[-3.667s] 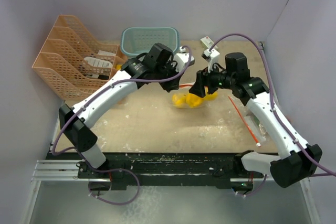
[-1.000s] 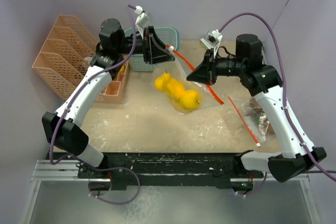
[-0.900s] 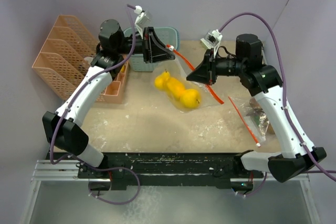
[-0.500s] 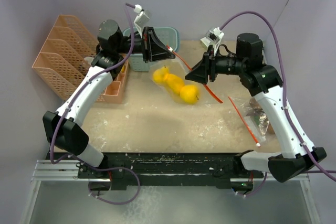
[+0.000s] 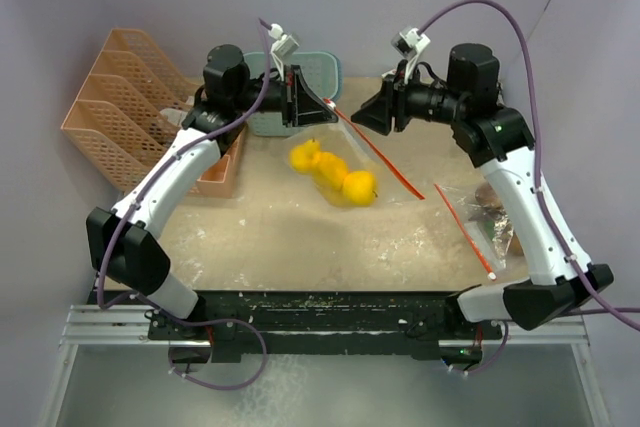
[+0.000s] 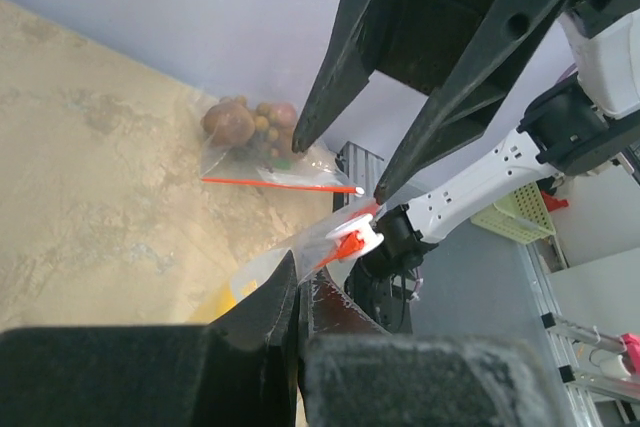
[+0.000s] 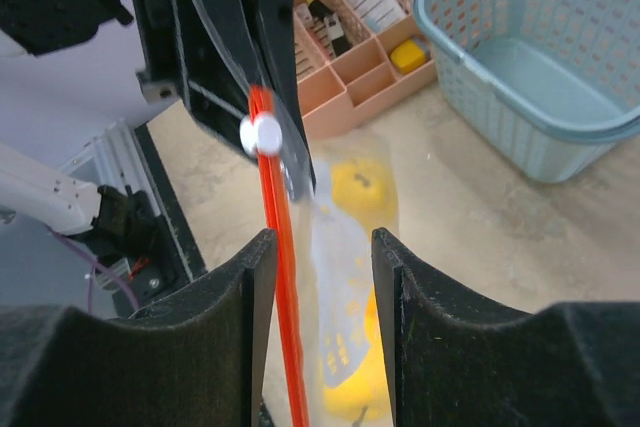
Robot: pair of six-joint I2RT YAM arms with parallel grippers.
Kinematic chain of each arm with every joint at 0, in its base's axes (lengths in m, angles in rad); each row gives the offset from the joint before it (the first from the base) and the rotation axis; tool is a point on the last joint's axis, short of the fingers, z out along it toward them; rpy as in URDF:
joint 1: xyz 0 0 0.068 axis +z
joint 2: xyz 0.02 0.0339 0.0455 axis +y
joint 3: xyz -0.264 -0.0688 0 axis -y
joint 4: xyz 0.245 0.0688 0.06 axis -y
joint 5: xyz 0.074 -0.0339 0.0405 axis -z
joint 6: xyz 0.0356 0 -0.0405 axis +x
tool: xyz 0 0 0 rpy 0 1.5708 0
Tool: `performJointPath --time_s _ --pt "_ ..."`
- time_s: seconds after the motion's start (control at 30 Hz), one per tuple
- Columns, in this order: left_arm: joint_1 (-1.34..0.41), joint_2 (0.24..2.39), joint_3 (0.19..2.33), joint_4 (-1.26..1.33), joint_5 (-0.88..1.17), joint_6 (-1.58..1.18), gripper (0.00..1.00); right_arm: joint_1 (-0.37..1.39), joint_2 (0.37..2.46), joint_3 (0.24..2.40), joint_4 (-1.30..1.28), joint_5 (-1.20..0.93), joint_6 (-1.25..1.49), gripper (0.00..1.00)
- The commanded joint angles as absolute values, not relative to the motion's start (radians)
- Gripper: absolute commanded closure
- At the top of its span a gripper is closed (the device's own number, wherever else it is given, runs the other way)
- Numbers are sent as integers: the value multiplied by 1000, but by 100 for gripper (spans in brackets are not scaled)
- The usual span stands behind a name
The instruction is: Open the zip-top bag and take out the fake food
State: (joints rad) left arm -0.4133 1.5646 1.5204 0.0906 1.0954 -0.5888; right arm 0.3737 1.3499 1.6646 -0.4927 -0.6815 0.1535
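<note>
The clear zip-top bag with its red zip strip hangs above the table. Several yellow fake food pieces sag in its lower end. My left gripper is shut on the bag's top corner beside the white slider. In the left wrist view the left gripper pinches the film. My right gripper faces it, open. In its own view the right gripper straddles the strip and film without clamping them. A second bag with a brown cluster lies at the right.
A peach file rack and a small peach organizer stand at the back left. A blue basket sits at the back behind my left gripper. Purple walls close in both sides.
My left gripper has shut on the bag's corner and my right gripper has opened and drawn back up. The bag with the yellow pieces has swung slightly left.
</note>
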Motion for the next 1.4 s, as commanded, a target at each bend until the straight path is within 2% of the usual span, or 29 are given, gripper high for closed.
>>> performJointPath --time_s 0.0,0.23,0.37,0.47,0.63,0.73,0.87,0.93,1.0,1.07,1.1,1.2,1.37 --pt "-425 1578 1586 57 1050 -544 100 396 1391 1794 -499 -626 76 55" --pt "-427 1590 1594 37 1033 -538 100 437 1455 1894 -532 -624 50 51" --pt "-427 1598 1606 20 1023 -531 100 474 1466 1891 -550 -602 34 47" --pt "-426 1599 1611 15 1028 -529 100 501 1469 1872 -539 -580 36 47" --pt "-427 1594 1620 -13 1031 -513 100 525 1490 1875 -537 -548 34 56" --pt "-427 1588 1621 -21 1032 -507 100 528 1499 1872 -537 -527 34 66" --pt "-426 1583 1620 -23 1032 -506 100 528 1505 1872 -534 -512 37 85" --pt "-427 1580 1620 -21 1035 -506 100 528 1503 1871 -533 -503 36 87" --pt "-426 1580 1619 -18 1036 -507 100 528 1501 1864 -532 -483 37 81" --pt "-426 1579 1620 -19 1037 -509 100 528 1496 1858 -529 -475 36 63" --pt "-427 1580 1620 -21 1037 -509 100 528 1495 1856 -526 -476 37 59" --pt "-427 1584 1621 -35 1030 -506 100 528 1492 1861 -520 -487 41 56" --pt "-427 1588 1624 -29 1028 -516 100 533 1492 1867 -544 -428 18 57"
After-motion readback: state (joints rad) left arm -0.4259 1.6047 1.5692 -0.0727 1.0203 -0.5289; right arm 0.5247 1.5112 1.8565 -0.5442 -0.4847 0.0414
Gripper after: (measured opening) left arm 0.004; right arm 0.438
